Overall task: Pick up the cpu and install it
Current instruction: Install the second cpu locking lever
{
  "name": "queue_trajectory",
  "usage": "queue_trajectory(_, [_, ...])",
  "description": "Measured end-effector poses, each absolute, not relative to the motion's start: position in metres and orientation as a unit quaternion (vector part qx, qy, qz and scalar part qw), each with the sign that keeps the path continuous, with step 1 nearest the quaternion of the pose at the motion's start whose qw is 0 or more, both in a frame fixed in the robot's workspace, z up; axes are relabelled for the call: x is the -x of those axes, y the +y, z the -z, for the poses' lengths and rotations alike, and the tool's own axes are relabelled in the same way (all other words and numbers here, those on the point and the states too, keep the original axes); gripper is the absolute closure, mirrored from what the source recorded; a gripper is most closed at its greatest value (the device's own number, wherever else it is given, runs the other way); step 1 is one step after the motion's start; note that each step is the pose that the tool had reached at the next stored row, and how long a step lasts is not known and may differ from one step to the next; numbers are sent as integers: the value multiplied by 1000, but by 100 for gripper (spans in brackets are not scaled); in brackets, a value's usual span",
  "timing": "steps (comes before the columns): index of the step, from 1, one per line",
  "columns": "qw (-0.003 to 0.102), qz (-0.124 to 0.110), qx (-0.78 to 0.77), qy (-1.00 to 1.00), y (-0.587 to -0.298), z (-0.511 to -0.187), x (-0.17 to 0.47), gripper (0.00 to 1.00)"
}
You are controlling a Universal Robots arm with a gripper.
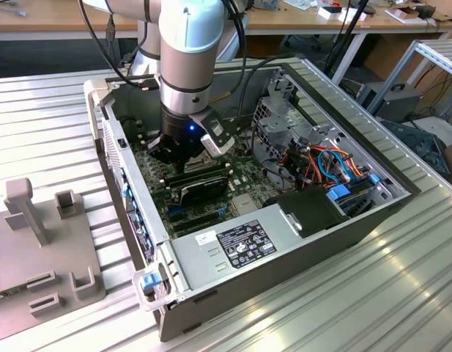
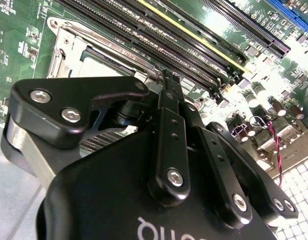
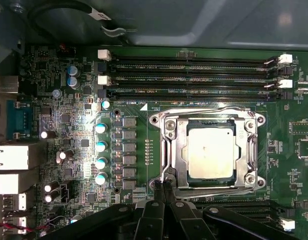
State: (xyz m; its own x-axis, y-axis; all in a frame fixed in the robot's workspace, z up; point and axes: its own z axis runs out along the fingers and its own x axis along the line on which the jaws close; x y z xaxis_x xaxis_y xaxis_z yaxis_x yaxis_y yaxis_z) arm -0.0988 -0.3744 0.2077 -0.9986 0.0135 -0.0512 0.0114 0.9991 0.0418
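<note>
Gripper: the black two-fingered gripper (image 3: 162,187) had its fingertips pressed together, holding nothing, just beside the socket frame.
Cpu: the small square silvery-grey cpu (image 3: 210,152) lay flat inside the metal-framed socket (image 3: 166,150) on the green motherboard (image 3: 84,125).
Setting: an open grey computer case (image 1: 284,242) on a ribbed metal table (image 1: 401,293).

Open space above the cpu (image 3: 210,151) seated in its metal frame (image 3: 166,150), fingers (image 3: 162,192) pressed together just beside the frame's edge, memory slots (image 3: 193,80) flanking one side, capacitors (image 3: 100,145) standing on another, case wall (image 1: 130,191) hemming the board.
</note>
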Motion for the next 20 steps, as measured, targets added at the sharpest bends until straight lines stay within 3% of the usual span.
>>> queue_trajectory(20, [26, -13, -6, 1000, -375, -202, 102, 89])
